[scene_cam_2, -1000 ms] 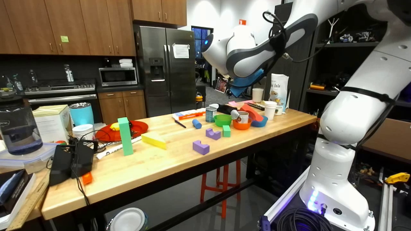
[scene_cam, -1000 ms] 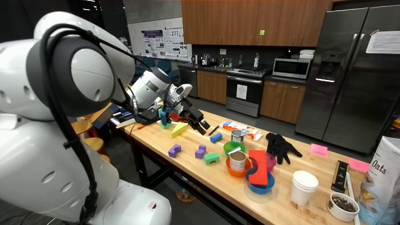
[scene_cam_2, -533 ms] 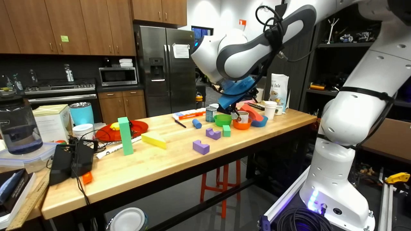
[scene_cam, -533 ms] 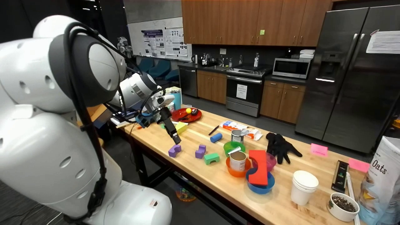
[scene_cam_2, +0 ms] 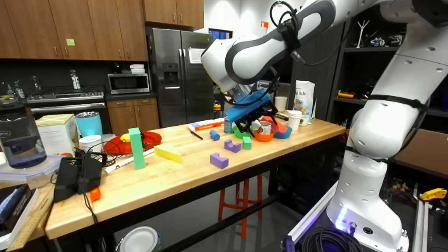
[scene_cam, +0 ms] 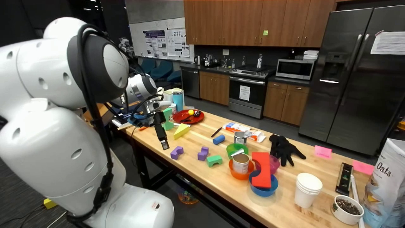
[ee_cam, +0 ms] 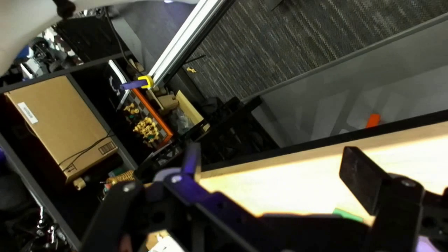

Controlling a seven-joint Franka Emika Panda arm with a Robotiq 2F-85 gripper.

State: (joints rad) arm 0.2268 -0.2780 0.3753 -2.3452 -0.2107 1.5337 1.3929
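My gripper (ee_cam: 273, 164) is open and empty in the wrist view, its black fingers spread wide above the tabletop's edge. In an exterior view, the gripper (scene_cam: 164, 144) hangs in the air and appears near a purple arch block (scene_cam: 177, 152). Another purple arch block (scene_cam: 203, 154) and a green arch block (scene_cam: 214, 161) lie beside it. A yellow wedge (scene_cam: 181, 131) and a blue cylinder (scene_cam: 219, 139) lie farther back. In an exterior view, the gripper (scene_cam_2: 253, 124) partly covers the green bowl (scene_cam_2: 241, 132). A green piece (ee_cam: 347, 215) shows between the fingers in the wrist view.
An orange bowl (scene_cam: 234, 172) holds an open can (scene_cam: 240, 163). A red block (scene_cam: 262, 171) lies across a blue bowl (scene_cam: 264, 190). A black glove (scene_cam: 283, 148), white cups (scene_cam: 307, 190) and an oats bag (scene_cam: 383, 186) stand along the table. A tall green block (scene_cam_2: 136, 148) stands near a red plate (scene_cam_2: 152, 139).
The arm has swung and lowered, moving the gripper toward the lower left in an exterior view. The red plate and tall green block there are uncovered. The table objects have not moved.
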